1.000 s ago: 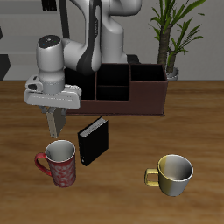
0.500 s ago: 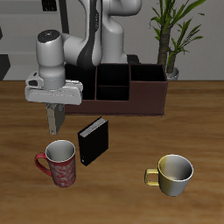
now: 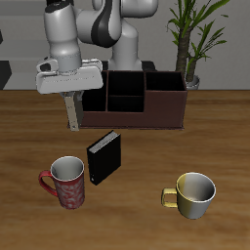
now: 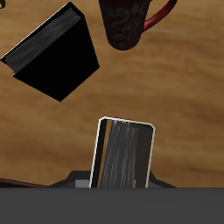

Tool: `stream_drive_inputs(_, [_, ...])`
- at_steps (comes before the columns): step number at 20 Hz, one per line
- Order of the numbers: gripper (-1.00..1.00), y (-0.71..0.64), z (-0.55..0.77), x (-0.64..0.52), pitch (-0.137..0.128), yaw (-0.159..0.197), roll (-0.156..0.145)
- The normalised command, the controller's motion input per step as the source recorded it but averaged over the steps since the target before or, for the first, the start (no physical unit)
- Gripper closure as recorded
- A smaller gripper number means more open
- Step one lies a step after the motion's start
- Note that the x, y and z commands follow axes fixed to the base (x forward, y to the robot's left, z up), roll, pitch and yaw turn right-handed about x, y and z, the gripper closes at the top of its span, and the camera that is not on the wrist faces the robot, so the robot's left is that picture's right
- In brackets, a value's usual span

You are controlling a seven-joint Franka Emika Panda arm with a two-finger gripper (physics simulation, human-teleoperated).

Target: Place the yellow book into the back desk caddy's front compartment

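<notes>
My gripper (image 3: 70,98) is shut on the yellow book (image 3: 71,114), which hangs upright below the fingers, well above the table. The wrist view shows the book (image 4: 124,156) edge-on between the jaws, with a yellowish spine and a dark, greyish cover. The back desk caddy (image 3: 161,109) is a long dark reddish-brown box just beside the held book, which hangs outside the caddy's end. Its front compartment (image 3: 124,102) is a small cell in the divided middle section and looks empty.
A thicker black book (image 3: 104,156) (image 4: 54,52) stands on the table in front of the caddy. A red patterned mug (image 3: 66,182) (image 4: 131,22) sits beside it. A yellow mug (image 3: 195,193) stands toward the front edge. A potted plant (image 3: 190,39) is behind the caddy.
The gripper has risen with the yellow book and moved back toward the caddy's end. Nothing else has moved.
</notes>
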Motion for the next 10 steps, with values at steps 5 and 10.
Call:
stream_drive_inputs(5, [1.00, 0.36, 0.45, -0.12, -0.022, 0.153, 0.075])
stream_drive_inputs(10, [1.00, 0.28, 0.56, -0.18, -0.035, 0.147, 0.048])
